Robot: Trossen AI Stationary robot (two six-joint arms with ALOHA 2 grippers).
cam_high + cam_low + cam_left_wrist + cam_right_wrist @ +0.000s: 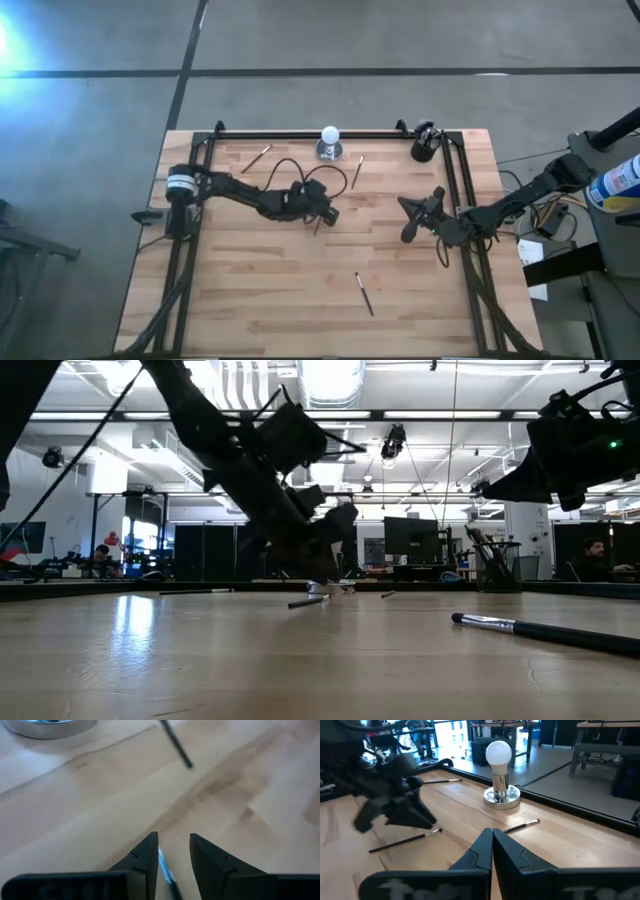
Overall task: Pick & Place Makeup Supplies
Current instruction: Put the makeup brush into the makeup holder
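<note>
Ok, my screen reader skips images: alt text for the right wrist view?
The right claw, shut, hangs over the wooden table. Beyond stand a white ball on a silver base, three thin makeup brushes, and the left claw.

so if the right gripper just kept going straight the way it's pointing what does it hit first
Probably the white ball lamp on its silver base. The shut right gripper points almost straight at it, with a slim brush lying on the wood just short of it, slightly to one side. Height is unclear, so it might pass above the brush.
</note>
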